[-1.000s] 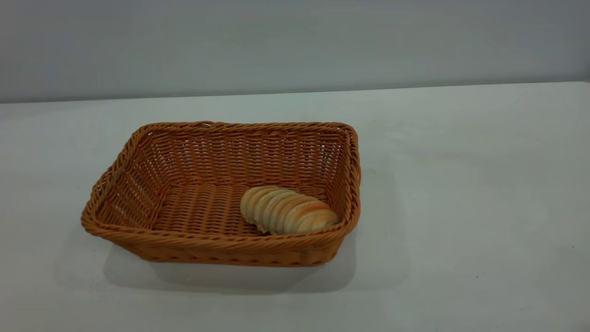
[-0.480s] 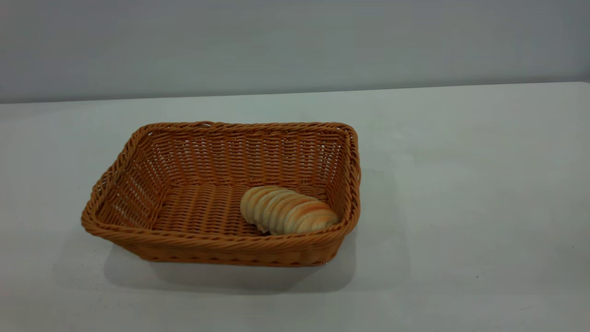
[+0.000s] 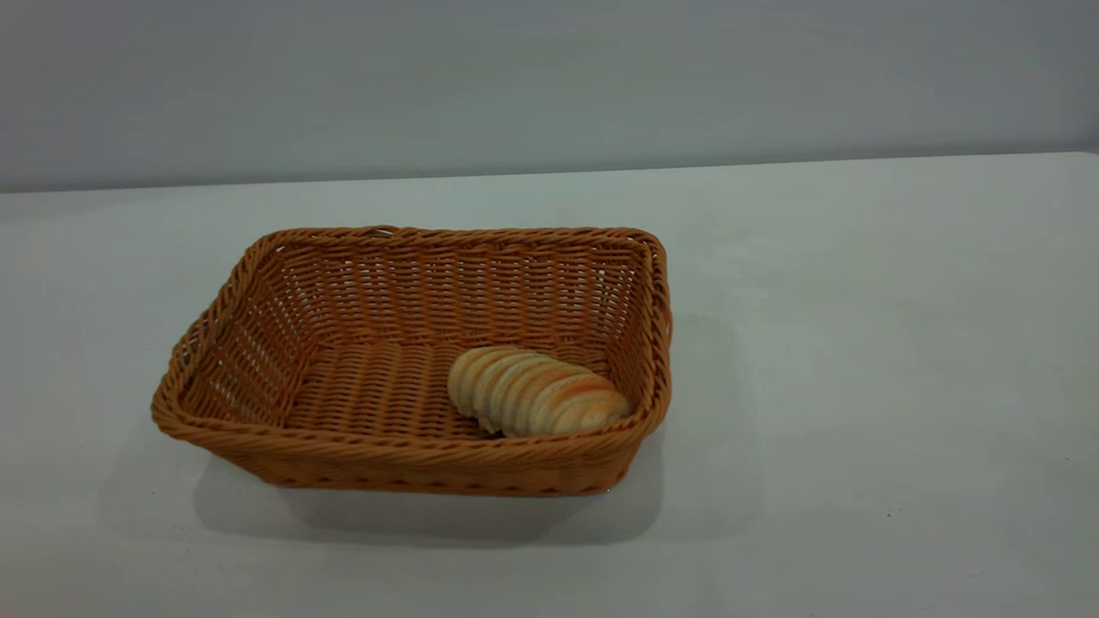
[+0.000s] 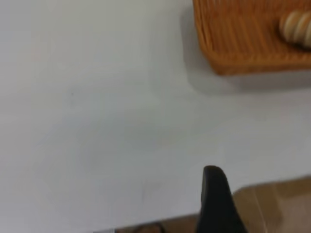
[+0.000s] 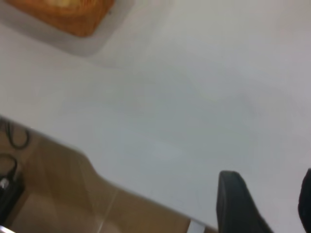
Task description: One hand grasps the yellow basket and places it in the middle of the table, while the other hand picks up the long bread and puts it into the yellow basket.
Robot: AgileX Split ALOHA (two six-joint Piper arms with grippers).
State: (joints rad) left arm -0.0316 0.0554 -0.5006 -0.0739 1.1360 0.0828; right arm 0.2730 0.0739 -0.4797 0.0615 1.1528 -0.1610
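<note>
Long bread (image 4: 297, 28) inside yellow basket (image 4: 233, 43)

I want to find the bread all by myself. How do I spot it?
Look for the big orange woven yellow basket on the white table. Inside, in its near right corner, lies the long bread. It is the only pale, ridged thing there, smooth against the weave.

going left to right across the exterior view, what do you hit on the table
bare table → yellow basket's left rim → long bread lying inside it, toward its right end → basket's right rim → bare table again
</note>
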